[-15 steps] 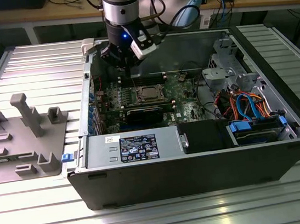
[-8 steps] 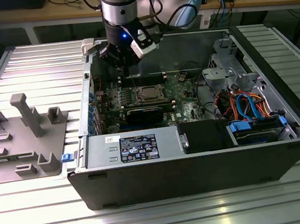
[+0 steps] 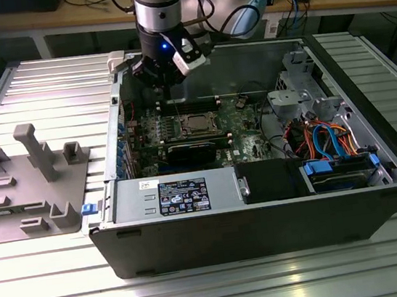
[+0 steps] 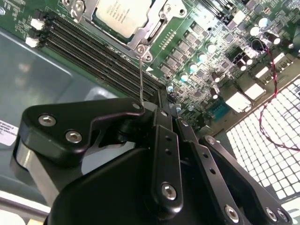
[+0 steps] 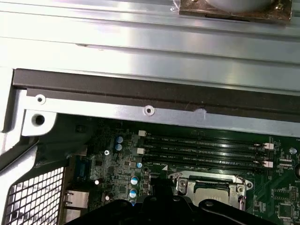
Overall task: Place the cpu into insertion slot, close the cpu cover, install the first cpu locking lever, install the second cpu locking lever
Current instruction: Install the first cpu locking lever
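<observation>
I've got the gripper hanging at upper centre of the exterior view, above the board's back edge, with the cpu seated in the slot just below and right of it. The second wrist view shows the cover down around the cpu and a thin lever running toward my fingers, which look drawn together and empty.

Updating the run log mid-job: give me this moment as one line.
cpu: seated in insertion slot | cpu cover: closed over it | locking lever: standing up, unlatched | gripper: above board, beside socket, holding nothing visible
</observation>
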